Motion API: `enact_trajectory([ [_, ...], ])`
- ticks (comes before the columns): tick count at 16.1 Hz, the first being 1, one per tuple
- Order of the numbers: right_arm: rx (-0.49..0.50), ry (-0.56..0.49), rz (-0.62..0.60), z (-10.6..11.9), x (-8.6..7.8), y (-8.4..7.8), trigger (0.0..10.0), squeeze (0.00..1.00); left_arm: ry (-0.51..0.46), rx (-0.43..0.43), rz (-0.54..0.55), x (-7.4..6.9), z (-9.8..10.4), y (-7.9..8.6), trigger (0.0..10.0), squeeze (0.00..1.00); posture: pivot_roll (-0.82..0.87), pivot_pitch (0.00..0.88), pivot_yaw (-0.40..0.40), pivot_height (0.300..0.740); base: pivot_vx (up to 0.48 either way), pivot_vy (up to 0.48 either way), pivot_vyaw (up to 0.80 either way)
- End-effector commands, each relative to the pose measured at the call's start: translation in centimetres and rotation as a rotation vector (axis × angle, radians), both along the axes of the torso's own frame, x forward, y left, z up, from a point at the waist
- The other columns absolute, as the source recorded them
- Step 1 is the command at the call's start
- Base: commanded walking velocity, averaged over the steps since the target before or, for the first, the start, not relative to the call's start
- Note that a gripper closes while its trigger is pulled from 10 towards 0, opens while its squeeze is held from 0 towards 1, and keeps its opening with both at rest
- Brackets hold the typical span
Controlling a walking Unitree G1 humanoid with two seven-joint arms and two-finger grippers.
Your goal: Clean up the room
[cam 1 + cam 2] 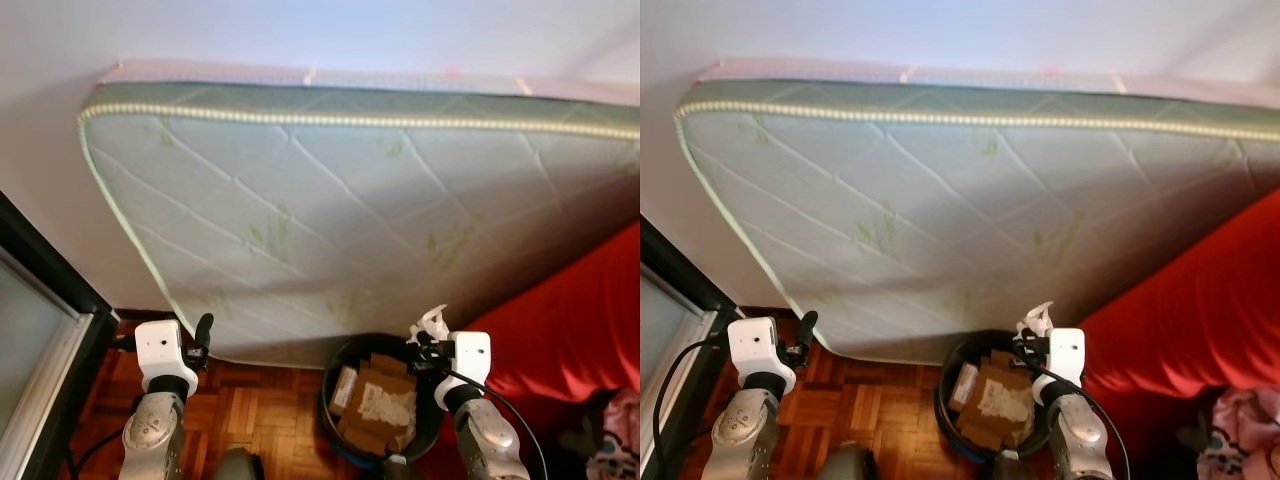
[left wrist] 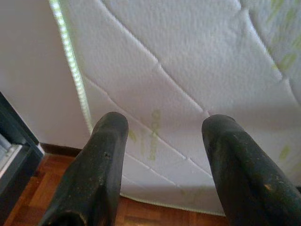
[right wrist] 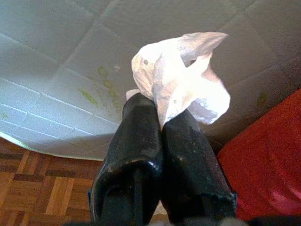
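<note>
one crumpled tissue (image 3: 181, 75) pinched in right gripper (image 3: 160, 123) over bin (image 1: 335, 375) rim; light, soft, edge grip enough. left gripper (image 2: 162, 141) spread, empty.

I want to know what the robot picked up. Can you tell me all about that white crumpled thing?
The white tissue looks like thin, crumpled paper, bunched and wrinkled. The right end effector pinches its lower part between shut black fingers, and the rest sticks out past the tips. It is held over the rim of the black bin holding cardboard.
</note>
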State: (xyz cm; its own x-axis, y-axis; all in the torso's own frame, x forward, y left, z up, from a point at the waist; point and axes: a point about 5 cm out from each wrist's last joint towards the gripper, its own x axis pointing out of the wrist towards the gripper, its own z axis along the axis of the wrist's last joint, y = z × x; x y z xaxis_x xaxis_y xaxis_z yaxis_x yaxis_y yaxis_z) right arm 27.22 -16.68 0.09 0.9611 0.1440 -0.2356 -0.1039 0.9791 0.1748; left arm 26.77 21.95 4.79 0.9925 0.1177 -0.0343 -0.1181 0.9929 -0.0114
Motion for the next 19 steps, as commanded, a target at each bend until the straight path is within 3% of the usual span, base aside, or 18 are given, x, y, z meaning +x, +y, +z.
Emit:
enact_trajectory([
  [1, -0.001, 0.016, -0.007, -0.4, -0.5, 0.0, 10.0, 0.00, 0.030, -0.005, 0.007, -0.5, -0.5, 0.1, 10.0, 0.00, 0.06, 0.189, -0.043, 0.650, 0.000, 0.000, 0.00],
  [19, 0.003, 0.069, 0.052, -0.7, -0.4, 1.2, 10.0, 0.00, 0.040, 0.017, -0.021, -0.5, -0.2, -0.3, 10.0, 0.00, 0.08, 0.207, -0.029, 0.650, 0.000, 0.000, 0.00],
])
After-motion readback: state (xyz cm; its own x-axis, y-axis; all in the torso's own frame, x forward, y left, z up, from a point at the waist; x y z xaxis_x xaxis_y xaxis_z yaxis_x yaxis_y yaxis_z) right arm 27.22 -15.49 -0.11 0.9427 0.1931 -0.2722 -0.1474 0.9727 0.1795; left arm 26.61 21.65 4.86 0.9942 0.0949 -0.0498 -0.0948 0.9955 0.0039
